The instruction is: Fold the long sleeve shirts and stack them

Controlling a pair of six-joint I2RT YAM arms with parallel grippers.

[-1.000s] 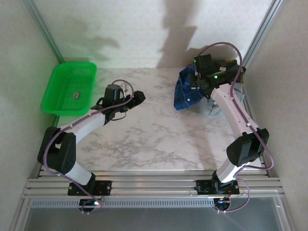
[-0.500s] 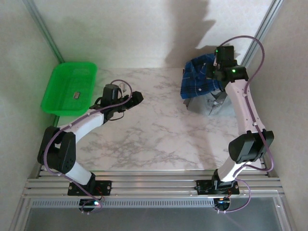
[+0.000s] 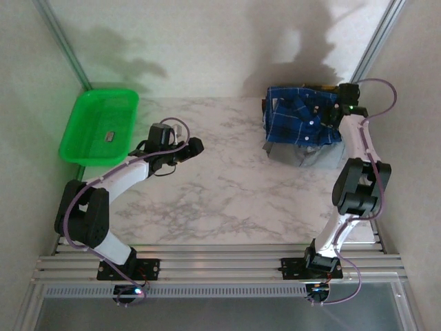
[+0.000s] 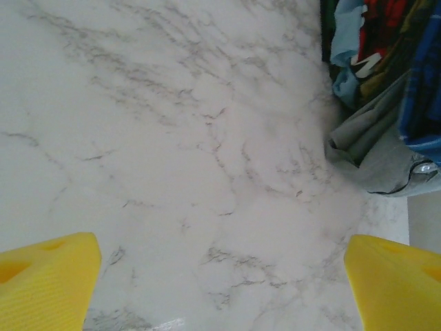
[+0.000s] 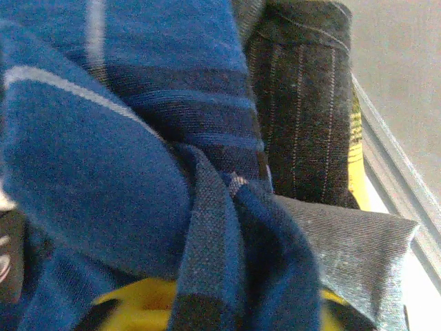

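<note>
The plaid shirt (image 3: 300, 118) lies in a fairly neat rectangle on the grey shirt (image 3: 303, 156) at the tabletop's far right corner, and it looks partly folded. The left gripper (image 3: 197, 145) hangs empty with its jaws spread wide. The right gripper (image 3: 335, 115) is buried in plaid, so its hold is unclear.

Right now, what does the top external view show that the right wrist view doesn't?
Top external: the green basket at far left and the left tool open over the marble table. Right wrist: thin pale pinstripes on a dark shirt, and its own yellow fingers under bunched cloth. Both: the blue plaid shirt and the grey shirt.
</note>
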